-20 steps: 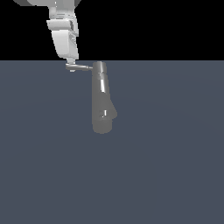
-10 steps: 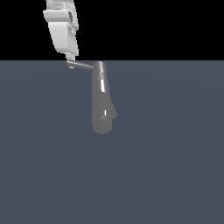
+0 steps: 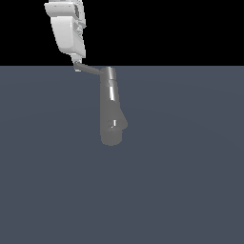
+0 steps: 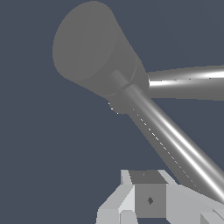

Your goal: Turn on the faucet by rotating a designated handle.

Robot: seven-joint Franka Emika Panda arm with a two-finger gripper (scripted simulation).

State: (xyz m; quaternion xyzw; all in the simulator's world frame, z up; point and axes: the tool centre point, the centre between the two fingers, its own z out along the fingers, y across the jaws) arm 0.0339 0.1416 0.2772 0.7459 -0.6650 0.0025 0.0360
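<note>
The grey metallic faucet (image 3: 111, 112) lies along the dark floor in the exterior view, a column widening to a rounded end. The handle (image 3: 90, 70), a thin grey rod, sticks out from the cap toward the exterior view's left. My white gripper (image 3: 77, 65) reaches down from above, its fingertips touching the rod's outer end. In the wrist view the handle (image 4: 175, 140) runs from the cap (image 4: 87, 48) toward my fingers (image 4: 148, 199). They stand close together beside the rod, not around it. The gripper looks shut.
A flat dark blue-grey floor (image 3: 181, 181) lies around the faucet, under a black background. Nothing else is in view.
My gripper has moved upward in the exterior view. The handle's outer end has swung up with it, so the rod now slopes down toward the cap.
</note>
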